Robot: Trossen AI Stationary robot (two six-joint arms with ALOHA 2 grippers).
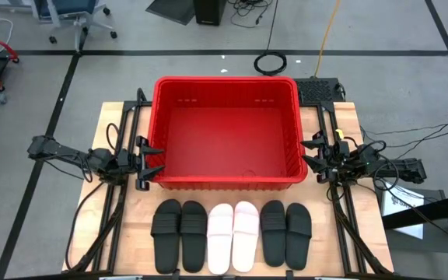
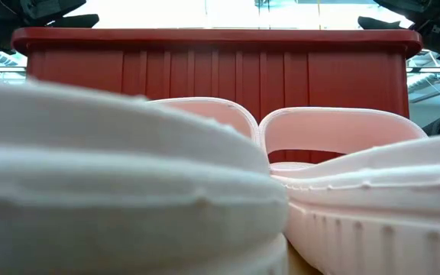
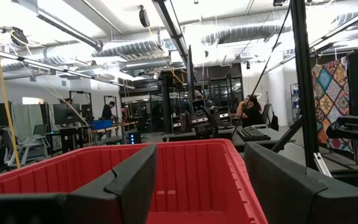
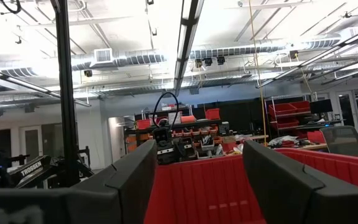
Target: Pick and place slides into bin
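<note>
Six slides lie side by side, soles down, near the table's front edge: two black [image 1: 179, 235], two pale pink [image 1: 232, 236], two black [image 1: 285, 233]. The pale pair fills the low view [image 2: 334, 145]. The red bin [image 1: 225, 132] stands behind them, with nothing inside, and also shows in the low view [image 2: 220, 69]. My left gripper [image 1: 152, 159] is open beside the bin's left wall, empty. My right gripper [image 1: 311, 157] is open beside the bin's right wall, empty. Each wrist view looks over the bin's rim, the left [image 3: 191, 180] and the right [image 4: 197, 180].
The table's wooden top [image 1: 134, 225] shows left and right of the row of slides. Black arm frames run along both table sides [image 1: 123, 202]. Papers lie at the table's right edge [image 1: 411, 202]. People sit at desks far off in the room [image 3: 250, 112].
</note>
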